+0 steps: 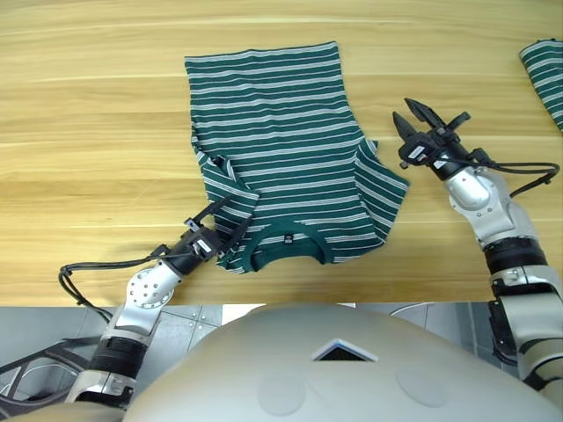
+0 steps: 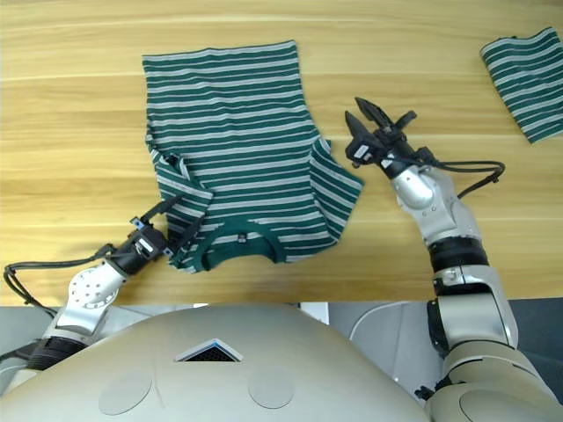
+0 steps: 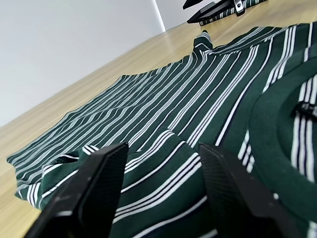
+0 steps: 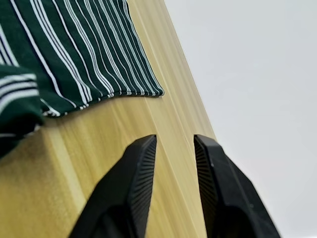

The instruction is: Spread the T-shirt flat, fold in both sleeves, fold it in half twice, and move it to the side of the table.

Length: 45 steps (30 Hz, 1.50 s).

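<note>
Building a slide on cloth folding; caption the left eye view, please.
Striped T-shirt on a wooden table, one sleeve folded in at the left gripper, the open right gripper beside the other sleeve.

no legible txt, neck tag (image 1: 287,236) on T-shirt (image 1: 273,123) unreadable

Bright, even light; faint soft shadows
</note>
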Each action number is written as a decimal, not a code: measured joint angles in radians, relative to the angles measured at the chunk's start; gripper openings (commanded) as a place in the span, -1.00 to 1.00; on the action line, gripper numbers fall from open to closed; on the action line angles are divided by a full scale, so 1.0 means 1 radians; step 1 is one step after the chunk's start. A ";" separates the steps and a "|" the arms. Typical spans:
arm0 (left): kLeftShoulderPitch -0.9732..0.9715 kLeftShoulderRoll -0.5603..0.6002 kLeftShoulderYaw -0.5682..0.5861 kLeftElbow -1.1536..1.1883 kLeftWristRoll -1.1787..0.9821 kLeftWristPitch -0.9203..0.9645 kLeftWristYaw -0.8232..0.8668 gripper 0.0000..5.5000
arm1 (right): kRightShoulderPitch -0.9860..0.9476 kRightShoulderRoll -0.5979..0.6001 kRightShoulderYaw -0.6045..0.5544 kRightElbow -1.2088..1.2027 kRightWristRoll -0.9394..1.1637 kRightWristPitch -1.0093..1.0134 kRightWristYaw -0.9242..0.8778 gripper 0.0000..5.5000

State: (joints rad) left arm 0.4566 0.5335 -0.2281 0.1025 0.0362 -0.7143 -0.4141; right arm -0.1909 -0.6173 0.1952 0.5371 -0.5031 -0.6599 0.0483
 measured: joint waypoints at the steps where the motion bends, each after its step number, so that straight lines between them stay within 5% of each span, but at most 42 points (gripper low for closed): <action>1: 0.007 -0.006 0.000 0.005 -0.001 0.000 -0.004 -0.04 | -0.005 0.000 0.000 -0.001 0.000 0.000 0.004 -0.50; 16: 0.058 0.078 0.169 0.082 -0.061 -0.042 -0.035 -0.04 | 0.032 -0.052 -0.030 -0.152 -0.001 0.003 0.025 -0.50; 24: 0.076 0.103 0.214 -0.128 -0.108 -0.072 -0.054 -0.04 | 0.553 -0.249 -0.229 -0.666 0.060 0.041 0.194 -0.50; 28: 0.004 0.089 0.231 -0.235 -0.175 -0.107 -0.054 -0.04 | 0.720 -0.298 -0.226 -0.591 -0.056 0.096 0.240 -0.50; 45: -0.202 -0.039 0.282 -0.181 0.018 -0.044 0.053 -0.04 | 0.489 -0.234 -0.027 -0.550 -0.282 0.207 0.129 -0.50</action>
State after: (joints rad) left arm 0.2547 0.4943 0.0538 -0.0783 0.0541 -0.7584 -0.3613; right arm 0.2980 -0.8514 0.1678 -0.0132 -0.7855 -0.4533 0.1771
